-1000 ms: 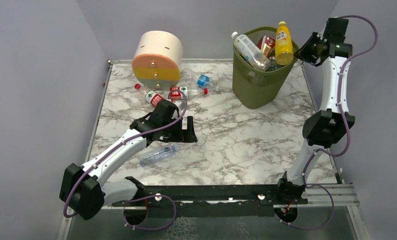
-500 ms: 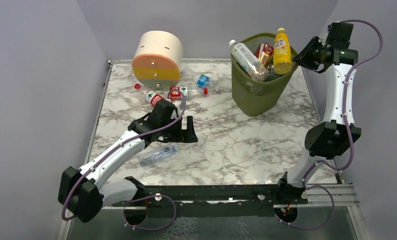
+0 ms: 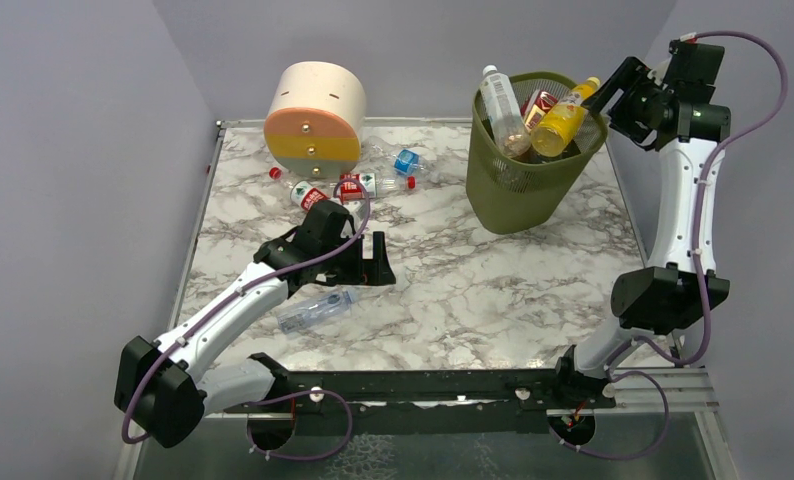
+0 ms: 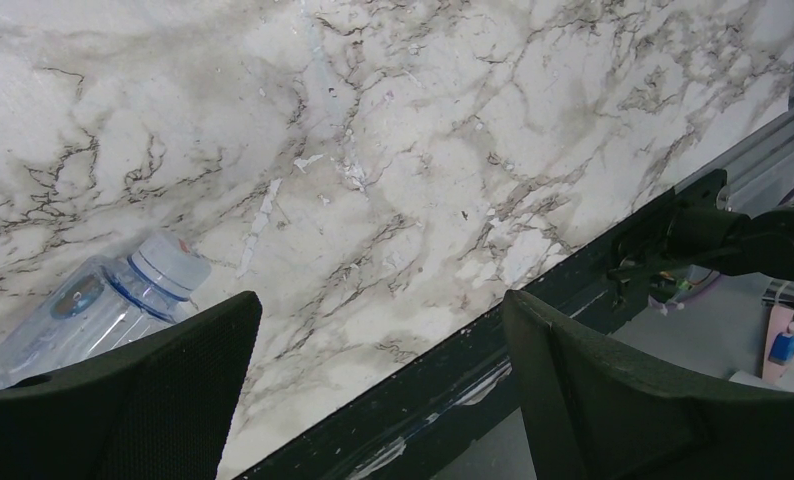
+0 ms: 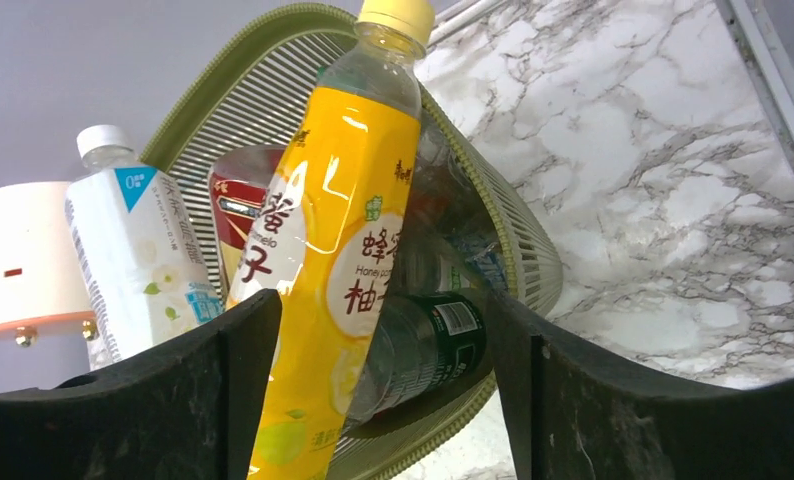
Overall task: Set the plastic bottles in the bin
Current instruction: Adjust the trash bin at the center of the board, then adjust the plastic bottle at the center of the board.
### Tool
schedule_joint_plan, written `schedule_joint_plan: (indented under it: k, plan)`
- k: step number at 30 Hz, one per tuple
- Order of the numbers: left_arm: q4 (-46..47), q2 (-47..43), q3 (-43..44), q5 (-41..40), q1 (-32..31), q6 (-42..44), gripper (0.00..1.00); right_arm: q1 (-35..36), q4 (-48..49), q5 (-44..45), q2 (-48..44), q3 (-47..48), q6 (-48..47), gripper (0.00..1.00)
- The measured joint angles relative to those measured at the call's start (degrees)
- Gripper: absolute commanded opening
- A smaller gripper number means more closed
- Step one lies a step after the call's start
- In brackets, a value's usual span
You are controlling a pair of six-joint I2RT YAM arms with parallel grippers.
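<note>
Our right gripper [image 3: 608, 100] gapes at the bin [image 3: 518, 195].
Left wrist view shows our left gripper [image 4: 378, 310] wide, the table [image 4: 423, 150] edge at lower right.

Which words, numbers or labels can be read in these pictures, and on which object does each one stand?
"Honey pom", cut off, with Chinese "蜂" and "柚": yellow bottle.
"omelo" and "子": same label, left side.
"0" on a blue tag: white-label bottle.
Barcode sticker on the dark bottle: too small.
Red labels of the loose bottles: blurred.
</note>
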Motion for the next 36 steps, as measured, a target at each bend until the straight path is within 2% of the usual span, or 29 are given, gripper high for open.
schedule_joint_plan:
  k: [7, 11, 15, 20, 27, 36]
  plan:
    - [-0.8, 0.0, 0.4, -0.1, 0.0, 0.0, 0.97, 0.0, 1.3, -0.7, -1.7, 1.8, 0.1, 0.80]
    - [-2.7, 3.2, 5.6, -1.8, 0.0, 0.7, 0.99, 0.0, 3.9, -5.6, -4.9, 1.6, 1.1, 0.80]
    - [-2.6, 9.6, 13.9, -4.1, 1.0, 2.0, 0.99, 1.2, 8.2, -12.8, -9.5, -1.0, 2.8, 0.80]
    - [-2.0, 17.9, 22.4, -6.0, 4.3, 2.7, 0.99, 7.2, 11.7, -17.5, -13.5, -5.7, 3.8, 0.80]
    - [0.3, 31.4, 34.8, -8.0, 6.9, 0.5, 0.99, 16.9, 12.4, -17.9, -16.0, -12.2, 4.1, 0.80]
    - [4.7, 46.9, 45.4, -11.5, 6.9, -8.8, 0.99, 19.0, 12.6, -17.9, -23.6, -19.4, 2.7, 0.80]
